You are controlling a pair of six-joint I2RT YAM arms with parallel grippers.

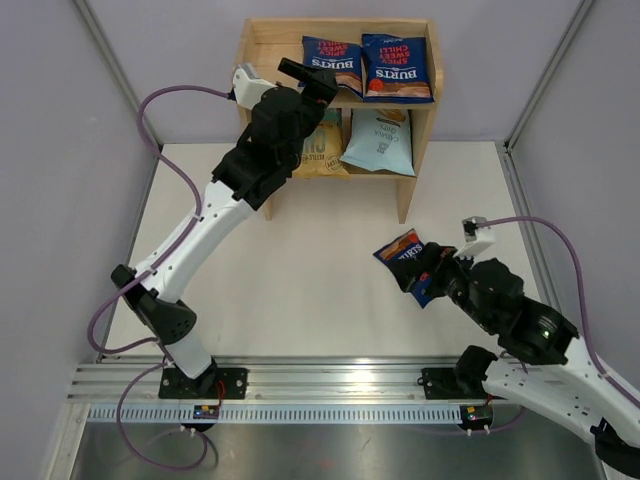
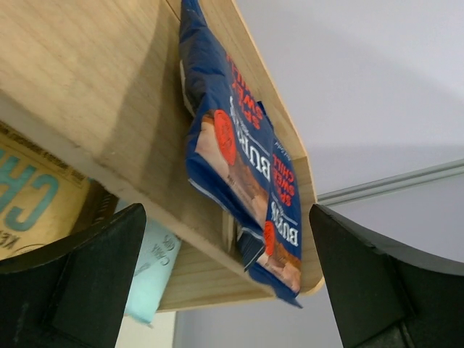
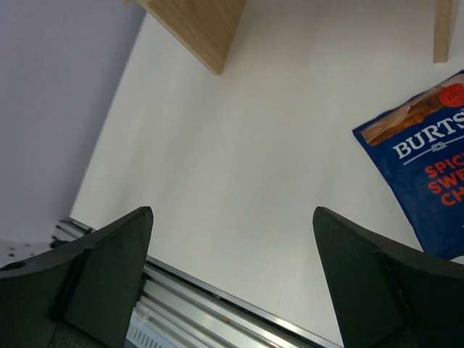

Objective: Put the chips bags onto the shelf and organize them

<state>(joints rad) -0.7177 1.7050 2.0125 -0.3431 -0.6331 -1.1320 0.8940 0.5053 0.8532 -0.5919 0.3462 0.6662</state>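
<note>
We saw a flat white bench [image 1: 320, 310] filling the middle of the top view. A small light-wood two-tier shelf [image 1: 268, 62] stood at its far edge, in the upper centre of the frame. The white-and-black left arm [image 1: 210, 225] stretched from the lower left up to the shelf's left end. Its left gripper [image 2: 226, 210] faced the upper tier with jaws spread wide and nothing between them. The black right arm [image 1: 530, 340] sat at the lower right, and its right gripper [image 3: 232, 214] was likewise wide apart and empty above the bench.

On the lower tier lay a larger tan-and-teal crinkly bag [image 1: 322, 152], partly hidden by the left arm. Just to its right lay a pale blue brown-topped bag [image 1: 380, 140]. On the upper tier a small dark blue "Burts" bag [image 1: 333, 65] with red patches lay beside a second dark blue bag [image 1: 398, 68]. A third dark blue bag [image 1: 402, 258] lay on the bench right of centre, just beside the right gripper.
</note>
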